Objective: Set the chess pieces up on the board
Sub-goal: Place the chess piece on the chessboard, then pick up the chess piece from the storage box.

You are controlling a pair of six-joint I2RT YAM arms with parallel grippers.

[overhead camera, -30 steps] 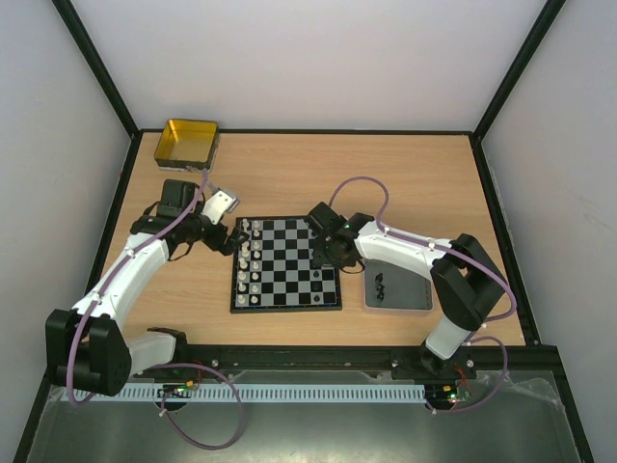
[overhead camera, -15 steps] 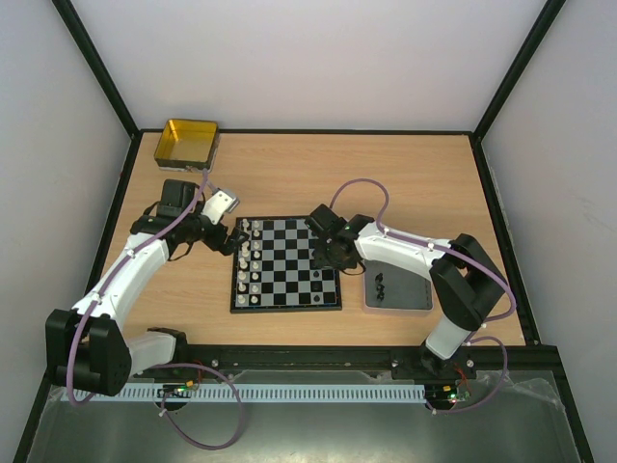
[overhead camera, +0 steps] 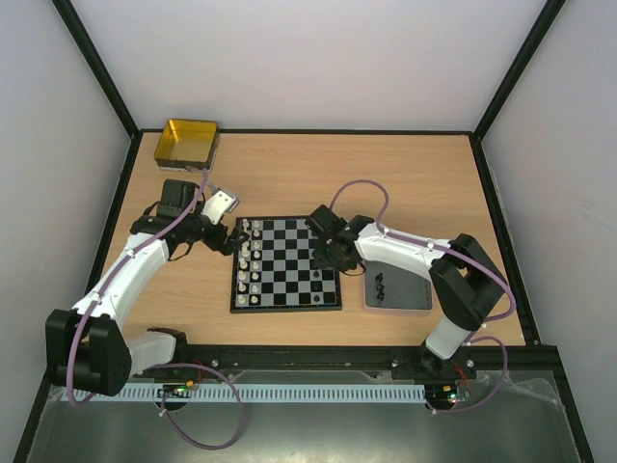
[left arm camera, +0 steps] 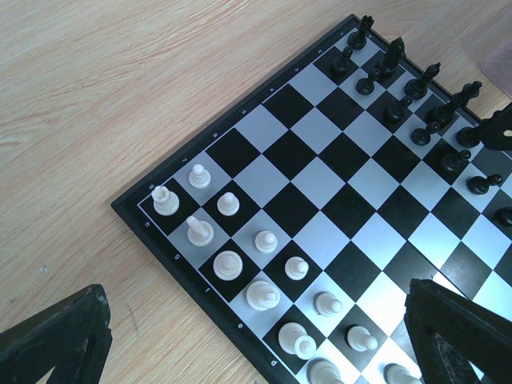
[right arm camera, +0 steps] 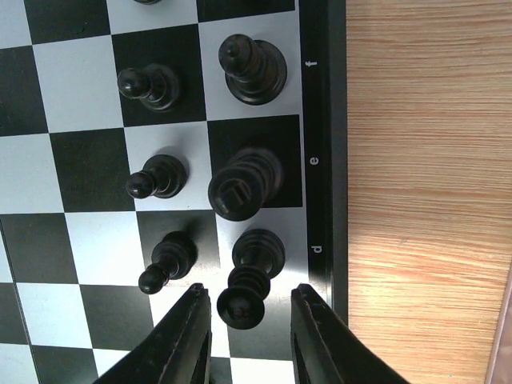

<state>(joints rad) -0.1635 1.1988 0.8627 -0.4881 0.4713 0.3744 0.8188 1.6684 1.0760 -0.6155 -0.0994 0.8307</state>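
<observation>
— Right gripper [right arm camera: 250, 298] first: we see its jaws parted a little around a black piece [right arm camera: 242, 306], with a sliver of gap on each side. We judge it let go and standing on the chessboard [right arm camera: 320, 120] edge row.
— Agreed. What worries us?
— Clearance. Any sideways drift or twist on lifting could clip that piece. It would tip into the black neighbour [right arm camera: 258, 252] just beyond the fingertips, or into the pawn [right arm camera: 166, 262] beside one finger.
— And farther out?
— Our left gripper [left arm camera: 256, 320] hangs spread wide and empty above the white pieces [left arm camera: 228, 264]. A careless dip there would scatter them.
</observation>
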